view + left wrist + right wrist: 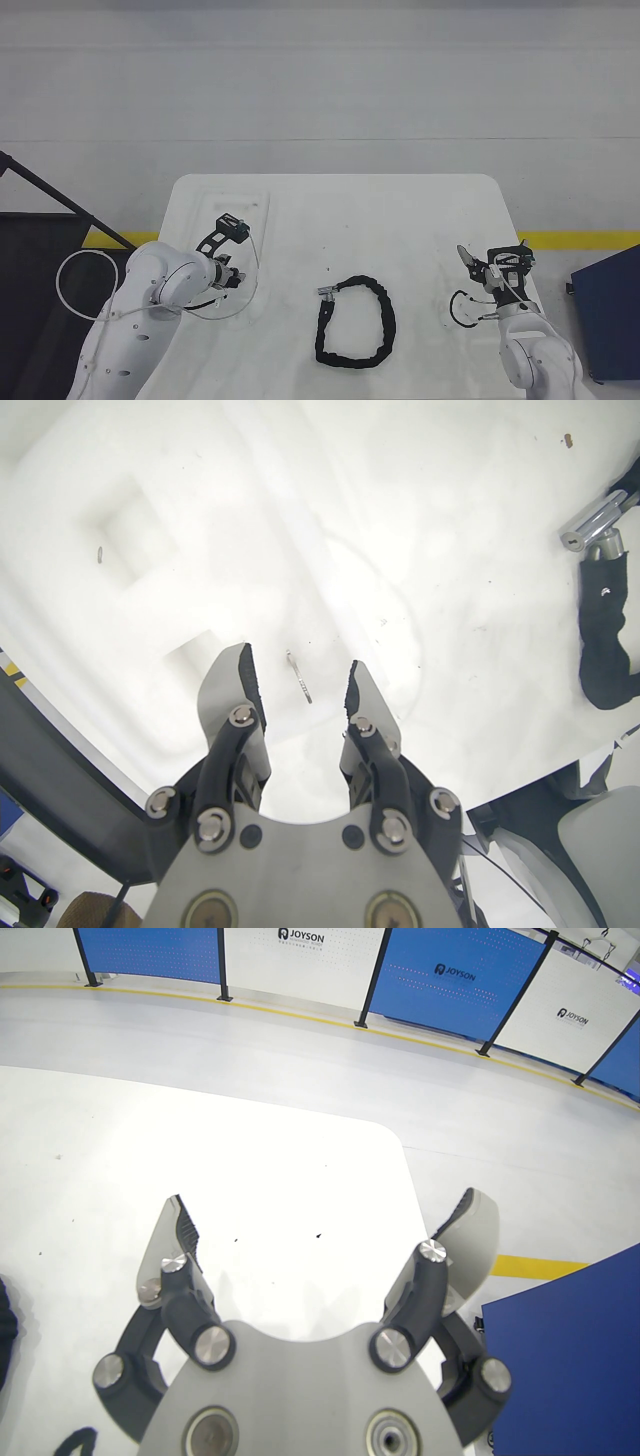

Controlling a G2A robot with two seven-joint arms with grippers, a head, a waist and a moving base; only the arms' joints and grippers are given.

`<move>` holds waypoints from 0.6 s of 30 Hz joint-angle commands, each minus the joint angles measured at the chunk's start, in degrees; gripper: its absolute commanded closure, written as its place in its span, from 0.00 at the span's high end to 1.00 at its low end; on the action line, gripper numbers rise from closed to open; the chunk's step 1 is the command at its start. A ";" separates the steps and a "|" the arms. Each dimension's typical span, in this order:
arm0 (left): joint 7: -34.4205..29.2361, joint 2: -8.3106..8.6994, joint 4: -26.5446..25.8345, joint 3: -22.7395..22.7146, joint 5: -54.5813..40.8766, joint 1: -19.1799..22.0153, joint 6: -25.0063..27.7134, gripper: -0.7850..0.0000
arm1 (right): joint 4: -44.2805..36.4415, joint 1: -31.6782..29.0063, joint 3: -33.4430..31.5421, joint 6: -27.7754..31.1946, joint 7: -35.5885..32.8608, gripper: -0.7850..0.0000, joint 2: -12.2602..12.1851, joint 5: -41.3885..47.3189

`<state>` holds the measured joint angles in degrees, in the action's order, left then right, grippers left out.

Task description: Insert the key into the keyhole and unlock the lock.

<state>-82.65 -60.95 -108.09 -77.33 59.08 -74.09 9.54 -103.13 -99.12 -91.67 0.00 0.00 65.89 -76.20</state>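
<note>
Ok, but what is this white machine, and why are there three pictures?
It is a robot with two arms, each ending in a claw. One picture looks down from above the arms onto a white table. The other two come from little cameras on the wrists, so you see each claw close up. On the table lies a black chain lock with a shiny metal end. The left claw is open, with a small key between its fingers, not gripped. The right claw is open too and holds nothing.
</note>
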 commanded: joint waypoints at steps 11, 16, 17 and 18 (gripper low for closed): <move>-0.28 0.29 0.29 0.70 -0.07 0.52 -0.38 0.39 | 0.00 0.00 0.00 0.00 0.00 1.00 0.00 0.00; -0.17 0.41 0.68 1.08 0.24 0.79 -0.45 0.37 | 0.00 0.00 0.00 0.00 0.00 1.00 0.00 0.00; -0.07 0.43 0.78 1.17 0.29 0.82 -0.46 0.36 | 0.00 0.00 0.00 0.00 0.00 1.00 0.00 0.00; 0.01 0.45 0.86 1.28 0.45 0.86 -0.43 0.36 | 0.00 0.00 0.00 0.00 0.00 1.00 0.00 0.00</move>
<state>-82.73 -60.52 -107.31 -76.15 59.40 -73.26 9.08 -103.13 -99.12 -91.67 0.00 0.00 65.89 -76.20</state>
